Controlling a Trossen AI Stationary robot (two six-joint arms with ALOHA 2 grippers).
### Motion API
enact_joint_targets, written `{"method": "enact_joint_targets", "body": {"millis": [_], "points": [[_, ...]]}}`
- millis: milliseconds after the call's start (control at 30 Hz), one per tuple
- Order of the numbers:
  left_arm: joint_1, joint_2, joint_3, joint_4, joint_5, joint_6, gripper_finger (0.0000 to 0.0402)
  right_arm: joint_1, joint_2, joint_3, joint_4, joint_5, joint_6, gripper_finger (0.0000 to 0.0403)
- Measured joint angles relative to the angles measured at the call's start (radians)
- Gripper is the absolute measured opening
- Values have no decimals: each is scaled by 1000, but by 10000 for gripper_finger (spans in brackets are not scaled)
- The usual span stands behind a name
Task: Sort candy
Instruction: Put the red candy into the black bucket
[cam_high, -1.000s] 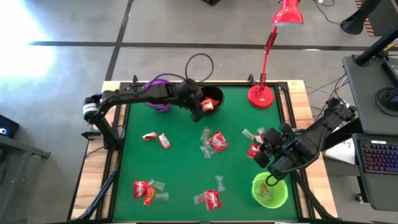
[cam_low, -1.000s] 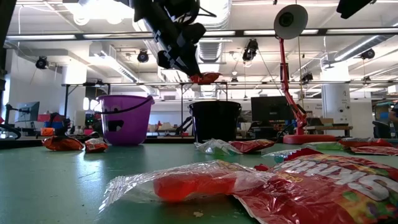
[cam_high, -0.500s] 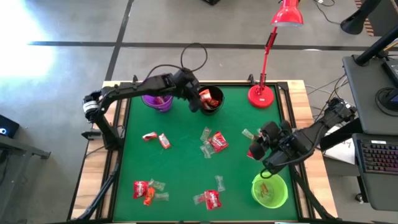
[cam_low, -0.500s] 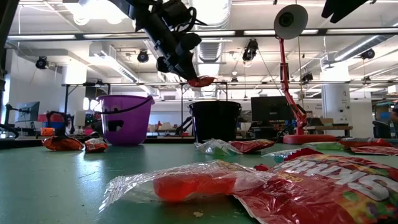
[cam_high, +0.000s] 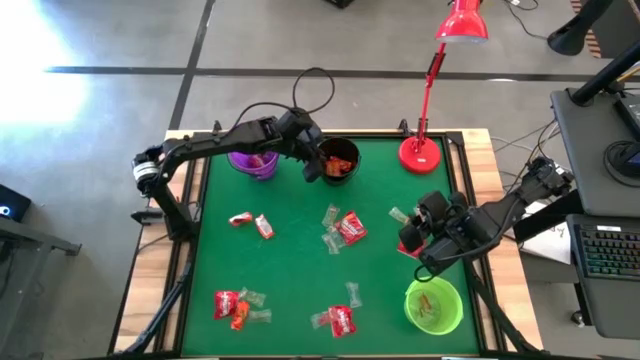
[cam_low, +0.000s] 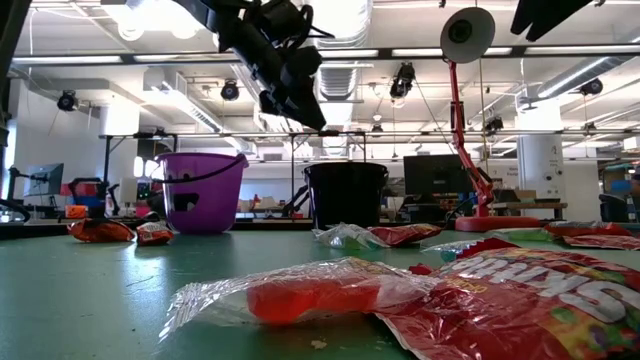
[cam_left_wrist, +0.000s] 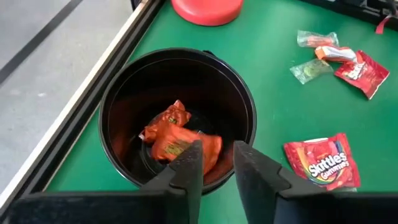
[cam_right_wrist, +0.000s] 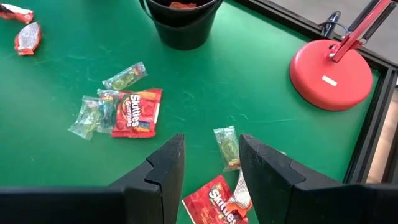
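My left gripper (cam_high: 315, 170) (cam_left_wrist: 217, 149) hangs high over the black cup (cam_high: 340, 160) (cam_left_wrist: 180, 56), open by a narrow gap and holding nothing. Red-wrapped sweets (cam_left_wrist: 177, 134) lie on the cup's bottom. My right gripper (cam_high: 415, 240) (cam_right_wrist: 211, 146) is partly open above the table's right part. It hovers over a clear greenish sweet (cam_right_wrist: 227, 147) and a red sweet (cam_right_wrist: 217, 199), touching neither. More red and clear sweets lie flat on the green mat: at the centre (cam_high: 345, 228), at the left (cam_high: 252, 222) and near the front edge (cam_high: 235, 305) (cam_high: 338, 318).
A purple cup (cam_high: 252, 160) stands left of the black cup at the far edge. A green cup (cam_high: 433, 305) with sweets inside stands at the near right corner. The red desk lamp's base (cam_high: 421, 153) sits at the far right. Bare mat lies between the candy groups.
My left gripper carried a red sweet toward the far edge, over the black cup, and let it go; the sweet now lies inside the cup. My right gripper moved slightly toward the far edge, over the sweets at the right.
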Motion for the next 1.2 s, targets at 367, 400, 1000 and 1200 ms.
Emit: {"method": "enact_joint_targets", "body": {"millis": [367, 400, 1000, 1200], "points": [[0, -21, 0, -42, 0, 52, 99, -75, 0, 0, 28, 103, -69, 144], [0, -30, 0, -54, 0, 63, 99, -85, 0, 0, 41, 104, -95, 144], [0, -177, 0, -249, 0, 209, 99, -413, 23, -75, 437, -4, -438, 182], [0, -208, 0, -279, -1, 228, 99, -542, 97, -86, 473, -237, -486, 182]]}}
